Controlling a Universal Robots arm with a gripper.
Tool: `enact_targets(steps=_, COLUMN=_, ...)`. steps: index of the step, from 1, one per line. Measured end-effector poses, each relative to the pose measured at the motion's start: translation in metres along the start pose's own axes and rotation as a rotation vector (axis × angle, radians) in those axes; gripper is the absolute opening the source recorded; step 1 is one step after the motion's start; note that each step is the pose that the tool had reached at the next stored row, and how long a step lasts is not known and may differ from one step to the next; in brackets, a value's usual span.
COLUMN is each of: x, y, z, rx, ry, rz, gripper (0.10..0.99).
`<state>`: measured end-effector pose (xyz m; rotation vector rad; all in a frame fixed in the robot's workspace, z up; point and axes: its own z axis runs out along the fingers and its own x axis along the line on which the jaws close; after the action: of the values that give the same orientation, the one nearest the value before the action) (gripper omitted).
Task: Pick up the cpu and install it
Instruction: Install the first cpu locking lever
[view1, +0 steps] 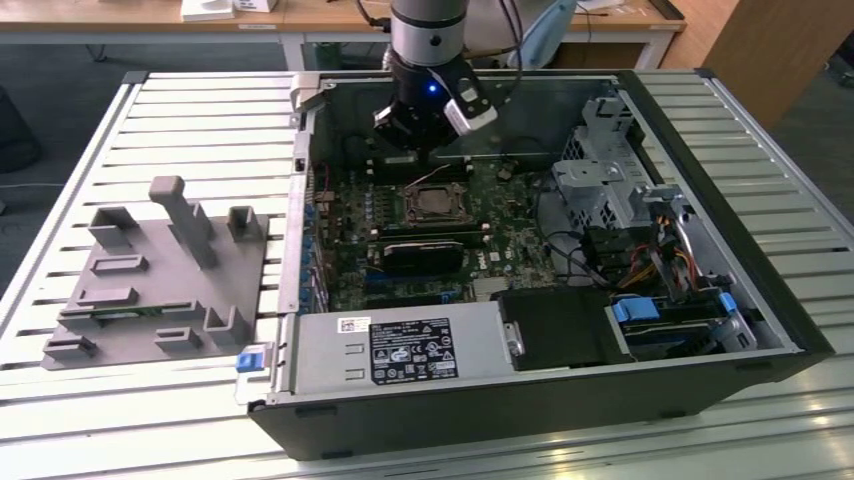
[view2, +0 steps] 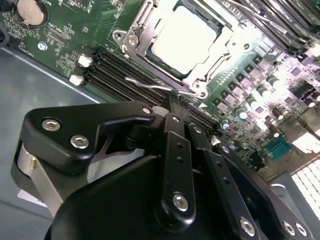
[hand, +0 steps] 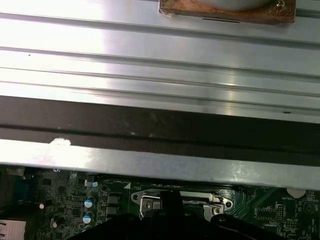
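Gripper, fingers seemingly shut and empty, hovers just beside the cpu seated in its socket; check it lies flat.

The arm reaches straight down from the far side in the exterior view, its wrist lit blue, and the black gripper hangs low with its fingers drawn together, holding nothing.

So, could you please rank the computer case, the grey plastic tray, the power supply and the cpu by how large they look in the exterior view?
Largest to smallest in the exterior view:
1. computer case
2. grey plastic tray
3. power supply, nearer the camera, so its lead over anything is flattered
4. cpu, seated in the motherboard socket, below the gripper
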<state>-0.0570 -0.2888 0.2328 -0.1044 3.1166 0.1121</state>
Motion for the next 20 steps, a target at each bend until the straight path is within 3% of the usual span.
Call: enact_targets(steps=20, x=-0.0192, y=0.0033, z=0.0110, rx=0.000, ry=0.0006, rz=0.002, gripper=0.106)
